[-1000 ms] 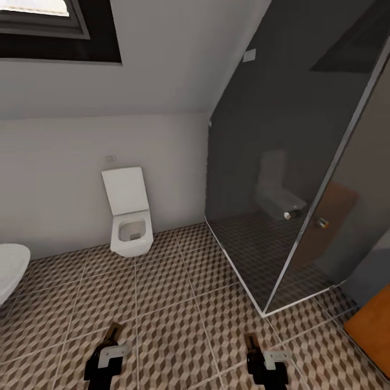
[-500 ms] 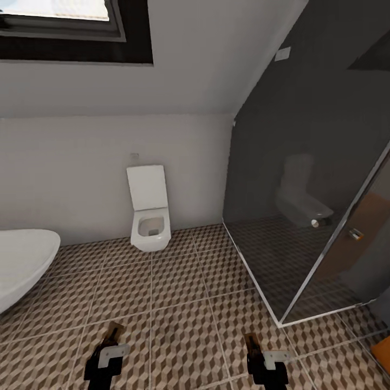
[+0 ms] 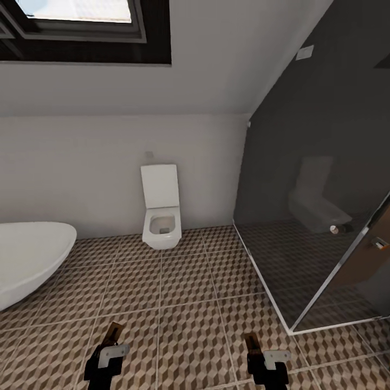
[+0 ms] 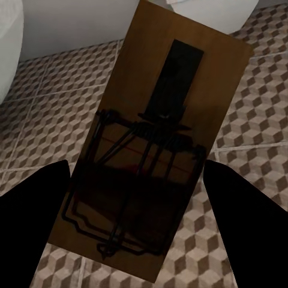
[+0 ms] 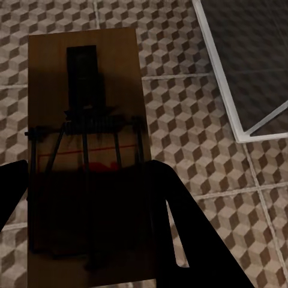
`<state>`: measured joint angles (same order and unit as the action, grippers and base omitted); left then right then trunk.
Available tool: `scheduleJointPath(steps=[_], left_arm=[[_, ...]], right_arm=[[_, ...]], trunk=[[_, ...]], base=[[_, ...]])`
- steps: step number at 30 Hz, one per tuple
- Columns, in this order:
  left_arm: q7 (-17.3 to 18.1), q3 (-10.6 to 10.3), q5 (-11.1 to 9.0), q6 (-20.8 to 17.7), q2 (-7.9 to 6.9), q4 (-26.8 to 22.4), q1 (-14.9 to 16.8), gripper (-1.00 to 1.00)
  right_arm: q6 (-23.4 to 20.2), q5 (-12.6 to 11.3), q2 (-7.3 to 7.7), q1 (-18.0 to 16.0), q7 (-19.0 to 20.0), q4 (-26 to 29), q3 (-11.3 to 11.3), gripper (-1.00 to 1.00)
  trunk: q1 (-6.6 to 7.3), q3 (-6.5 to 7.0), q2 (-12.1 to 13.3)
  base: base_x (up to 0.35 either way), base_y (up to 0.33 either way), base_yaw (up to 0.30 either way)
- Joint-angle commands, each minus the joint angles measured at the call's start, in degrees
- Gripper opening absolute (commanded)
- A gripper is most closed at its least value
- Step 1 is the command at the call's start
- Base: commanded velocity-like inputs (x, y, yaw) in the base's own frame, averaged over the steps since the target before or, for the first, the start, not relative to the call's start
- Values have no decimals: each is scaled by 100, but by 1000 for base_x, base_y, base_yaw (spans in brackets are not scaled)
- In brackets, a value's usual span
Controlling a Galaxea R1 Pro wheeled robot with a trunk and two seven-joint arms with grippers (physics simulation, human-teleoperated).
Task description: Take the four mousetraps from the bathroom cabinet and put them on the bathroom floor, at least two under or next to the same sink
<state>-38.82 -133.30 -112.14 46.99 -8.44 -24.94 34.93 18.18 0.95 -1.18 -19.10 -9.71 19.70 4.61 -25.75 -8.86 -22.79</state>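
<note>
Both arms reach forward low over the bathroom floor (image 3: 184, 303), the left gripper (image 3: 111, 346) at about 7 o'clock in the head view and the right gripper (image 3: 259, 355) at 5 o'clock. Each set of jaws is clamped on a mousetrap — the left mousetrap (image 4: 150, 144) tilted, the right mousetrap (image 5: 87, 150) nearly straight. A toilet (image 3: 161, 211) stands at 12 o'clock against the wall, a white tub (image 3: 27, 260) at 9 o'clock — no writing is readable.

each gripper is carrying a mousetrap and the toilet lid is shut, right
Not quite: the toilet lid stands open, raised against the wall, as the head view shows. Each gripper does carry a mousetrap: left gripper its mousetrap, right gripper its mousetrap.
</note>
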Motion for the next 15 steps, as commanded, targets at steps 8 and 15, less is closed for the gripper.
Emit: scheduleJointPath(steps=[8,15], left_arm=[[-56,-47,8,12,-1,-20,13,-100],[-56,-47,8,12,0,-20,13,-100]], right_arm=[[10,-7,4,-6,-66,-8,49,-100],[10,-7,5,-6,-66,-8,49,-100]], trunk=[[-4,-12,-13],[-4,-12,-13]], base=[[0,0,4],[0,0,0]])
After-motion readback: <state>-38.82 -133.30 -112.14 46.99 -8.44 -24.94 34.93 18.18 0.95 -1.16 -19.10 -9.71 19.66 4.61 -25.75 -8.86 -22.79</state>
